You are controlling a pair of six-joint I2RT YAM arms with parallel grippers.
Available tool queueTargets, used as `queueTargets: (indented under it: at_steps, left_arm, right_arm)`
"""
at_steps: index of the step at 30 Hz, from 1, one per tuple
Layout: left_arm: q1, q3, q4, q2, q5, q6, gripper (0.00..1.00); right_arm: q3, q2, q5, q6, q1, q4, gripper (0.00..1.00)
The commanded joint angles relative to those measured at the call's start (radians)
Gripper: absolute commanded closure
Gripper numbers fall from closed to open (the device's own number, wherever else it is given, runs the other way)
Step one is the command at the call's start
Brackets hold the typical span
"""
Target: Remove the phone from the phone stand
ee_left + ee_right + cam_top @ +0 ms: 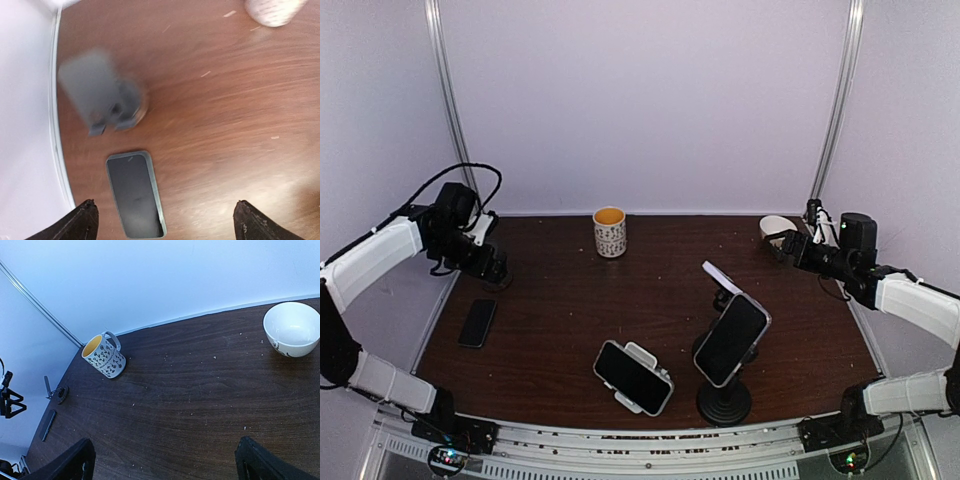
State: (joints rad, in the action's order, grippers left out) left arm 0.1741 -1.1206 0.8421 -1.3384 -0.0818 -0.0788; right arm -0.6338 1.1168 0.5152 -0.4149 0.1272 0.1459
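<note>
Phone point(135, 194) flat, dark face up, nr grey phone stand point(102, 92), not touching; stand upright, blurred

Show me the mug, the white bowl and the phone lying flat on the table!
mug point(610, 238): top external view, on its patterned side.
white bowl point(292, 325): right wrist view, on its inside.
flat phone point(135, 194): left wrist view, on its dark screen.

Free passage over bare table point(560, 290) just in front of the mug point(610, 232); farther in front, blocked by white stand point(642, 353) and tall black stand point(724, 402).
</note>
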Motion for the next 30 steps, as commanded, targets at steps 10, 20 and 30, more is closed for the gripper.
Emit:
queueTargets:
  at_steps: [10, 20, 30]
  left_arm:
    - [0.428, 0.234, -0.34, 0.405, -0.009, 0.3, 0.02]
    - [0.719, 0.35, -0.399, 0.518, -0.035, 0.538, 0.02]
    - [0.984, 0.336, -0.435, 0.38, -0.162, 0.67, 0.02]
  right_arm:
    - [0.002, -0.017, -0.004, 0.01, -0.006, -0.004, 0.0]
    - [-0.001, -0.023, 0.005, 0.008, -0.006, -0.009, 0.0]
    - [-0.007, -0.015, 0.002, 0.015, -0.006, -0.018, 0.0]
